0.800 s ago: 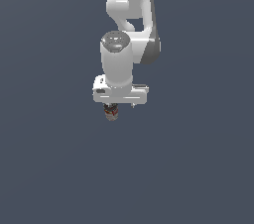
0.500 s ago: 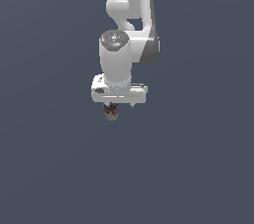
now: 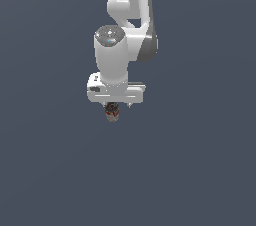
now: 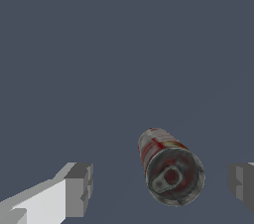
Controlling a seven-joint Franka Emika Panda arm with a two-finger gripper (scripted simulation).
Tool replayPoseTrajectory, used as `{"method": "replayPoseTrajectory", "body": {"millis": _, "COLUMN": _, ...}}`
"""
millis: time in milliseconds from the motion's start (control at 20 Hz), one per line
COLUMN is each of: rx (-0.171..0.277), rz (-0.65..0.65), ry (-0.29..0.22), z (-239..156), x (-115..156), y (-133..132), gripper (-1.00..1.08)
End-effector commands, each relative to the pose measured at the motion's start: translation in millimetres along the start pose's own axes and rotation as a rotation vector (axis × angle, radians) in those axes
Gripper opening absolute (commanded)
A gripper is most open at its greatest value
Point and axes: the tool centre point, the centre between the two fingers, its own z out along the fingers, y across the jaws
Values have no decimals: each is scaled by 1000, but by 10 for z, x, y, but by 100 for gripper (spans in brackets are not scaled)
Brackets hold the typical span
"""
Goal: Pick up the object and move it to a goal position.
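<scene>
Object (image 4: 168, 168), a small can, sits on the dark floor between the tool's (image 4: 161, 188) spread fingers, nearer the far one than the pale near finger (image 4: 77, 188). Its long axis runs crosswise to the closing line, so a centred squeeze should take its sides.

The exterior view looks from the side, from only a little above the arm (image 3: 122, 50). The wrist view sits close, facing along the gripper (image 4: 158, 186). Both share the object (image 3: 112, 112).
</scene>
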Motion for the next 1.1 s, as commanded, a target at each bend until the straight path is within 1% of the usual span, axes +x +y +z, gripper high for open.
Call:
{"method": "replayPoseTrajectory", "body": {"millis": 0, "rx": 0, "rz": -6, "ry": 0, "z": 8, "x": -5, "y": 1, "gripper": 100}}
{"method": "replayPoseTrajectory", "body": {"millis": 250, "rx": 0, "rz": -41, "ry": 0, "z": 40, "x": -30, "y": 30, "gripper": 100}}
{"method": "replayPoseTrajectory", "body": {"millis": 500, "rx": 1, "rz": -105, "ry": 1, "z": 102, "x": -77, "y": 75, "gripper": 100}}
{"method": "replayPoseTrajectory", "body": {"millis": 1050, "rx": 5, "rz": -336, "ry": 5, "z": 316, "x": -260, "y": 228, "gripper": 100}}
